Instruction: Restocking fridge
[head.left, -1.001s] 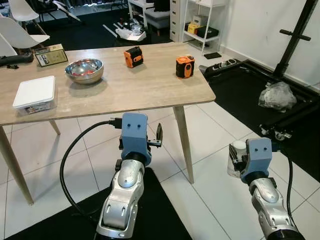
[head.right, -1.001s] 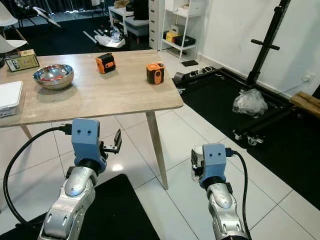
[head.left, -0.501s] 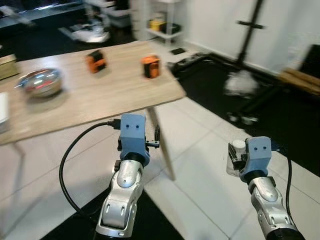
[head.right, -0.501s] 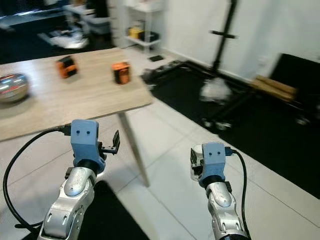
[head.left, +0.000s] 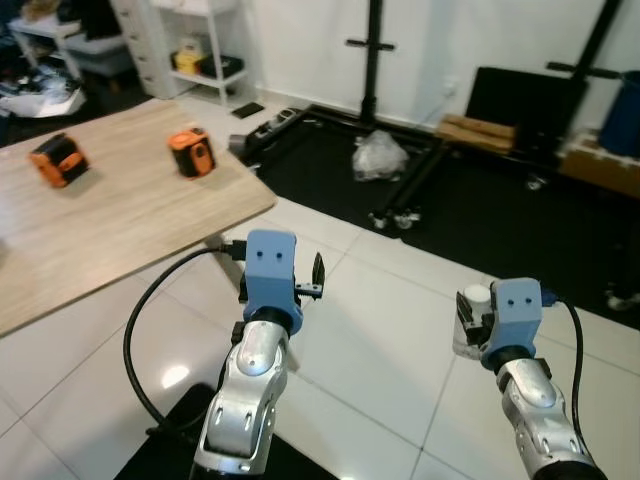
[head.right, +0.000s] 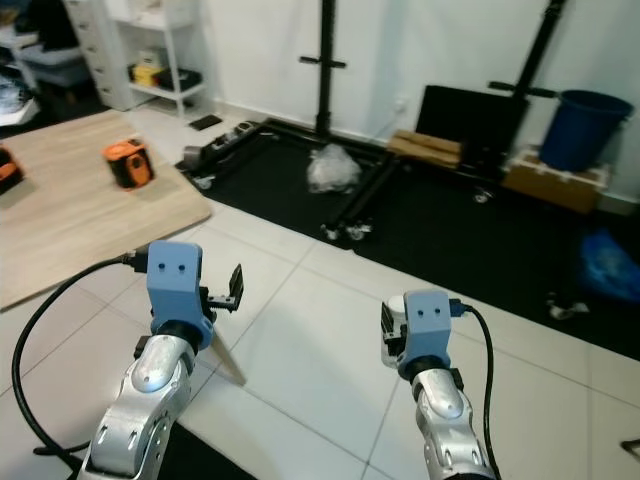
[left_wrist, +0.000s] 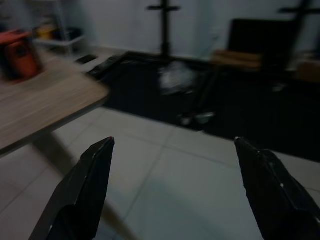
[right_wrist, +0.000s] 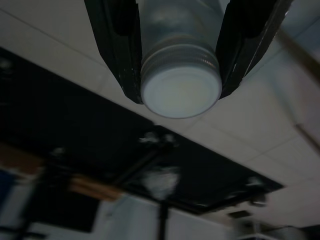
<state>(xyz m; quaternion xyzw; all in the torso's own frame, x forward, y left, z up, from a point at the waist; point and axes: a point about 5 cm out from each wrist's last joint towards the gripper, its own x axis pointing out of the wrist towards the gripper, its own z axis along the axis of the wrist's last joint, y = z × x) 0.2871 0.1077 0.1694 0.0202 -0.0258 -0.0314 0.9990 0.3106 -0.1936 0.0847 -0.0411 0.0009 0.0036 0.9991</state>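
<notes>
Where the white tiled floor (head.left: 370, 330) meets a wide black floor mat (head.right: 440, 215), the room opens toward a white wall, and a light wooden worktop (head.left: 90, 220) reaches in from the robot's left. On that worktop stand two small orange-and-black box-shaped devices: one near the corner (head.left: 190, 153) and another farther left (head.left: 55, 160), well apart from each other. A black metal stand on castors (head.left: 385, 120) rises from the mat, with a crumpled clear plastic bag (head.left: 378, 156) lying at its foot. A round blue bin (head.right: 578, 128) sits by the wall to the right, beside a flat brown cardboard piece (head.right: 545, 185), and a white shelf unit (head.right: 150, 50) stands at the far left.

Both silver arms are raised in front of the robot over the tiles. The left claw (left_wrist: 175, 185) is spread wide and grips nothing, its two black fingers (left_wrist: 87, 180) far apart with bare floor between them. The right claw (right_wrist: 181, 55) is clamped around a clear plastic jar with a white screw lid (right_wrist: 181, 90), a finger pressing each side just behind the lid; the jar (head.left: 470, 320) is held upright in the air above the floor, well away from the worktop.
</notes>
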